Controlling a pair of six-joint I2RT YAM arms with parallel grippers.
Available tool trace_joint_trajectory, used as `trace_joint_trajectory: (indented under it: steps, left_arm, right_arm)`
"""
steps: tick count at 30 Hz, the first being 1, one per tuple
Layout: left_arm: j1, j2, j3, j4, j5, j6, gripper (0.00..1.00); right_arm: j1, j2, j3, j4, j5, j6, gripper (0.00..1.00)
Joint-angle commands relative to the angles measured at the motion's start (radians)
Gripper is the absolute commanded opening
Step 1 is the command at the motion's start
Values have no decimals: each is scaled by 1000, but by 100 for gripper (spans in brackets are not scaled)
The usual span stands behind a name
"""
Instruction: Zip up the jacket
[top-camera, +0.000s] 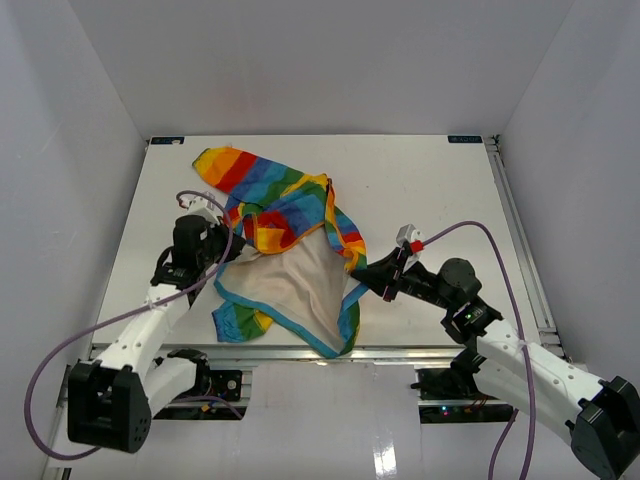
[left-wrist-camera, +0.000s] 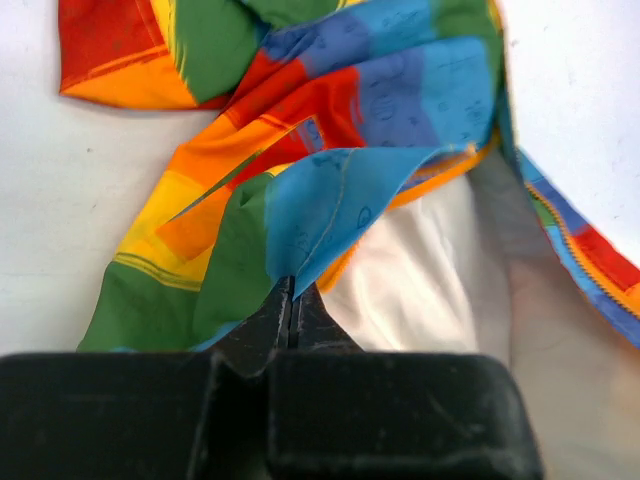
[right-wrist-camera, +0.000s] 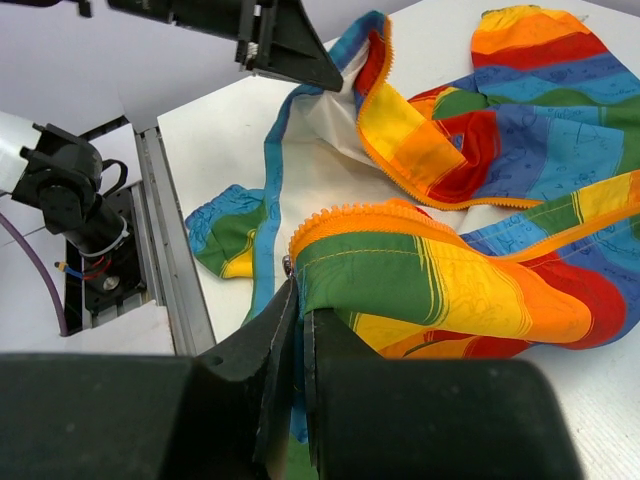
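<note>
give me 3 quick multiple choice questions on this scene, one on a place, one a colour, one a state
1. Where does the right gripper grip the jacket?
A. at the edge by the zipper teeth
B. on the far sleeve's cuff
C. nowhere, it hangs clear of it

2. What colour are the zipper teeth?
A. black
B. orange
C. white

3. What state is the jacket in?
A. zipped to the top
B. folded in a neat square
C. open, with the lining facing up

Answers:
1 A, the right wrist view shows its fingers shut on the edge where the row of teeth ends.
2 B, the teeth run as an orange row along the edge.
3 C, the top view shows white lining spread between the two front edges.
</note>
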Motion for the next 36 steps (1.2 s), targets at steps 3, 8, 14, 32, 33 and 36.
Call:
trace_joint_trajectory:
  steps: [3, 8, 14, 32, 33, 36]
  left_arm:
    - [-170, -189, -155, 15, -110, -35, 17]
    - [-267, -349, -241, 7, -141, -34, 38]
    - [-289, -589, -218, -108, -284, -77, 49]
    - [-289, -75, 124, -426, -131, 23, 55]
    - [-289, -86, 121, -436, -131, 5, 55]
    - [-289, -140, 108, -439, -93, -47, 57]
  right_arm:
    - [-4, 14, 54, 8, 45, -13, 8]
    - [-7, 16, 58, -4, 69, -24, 8]
    - [-8, 18, 68, -16, 73, -25, 8]
    - [-9, -8, 63, -36, 64, -26, 8]
    - [-9, -9, 64, -38, 63, -25, 8]
    - [-10, -13, 64, -38, 66, -25, 8]
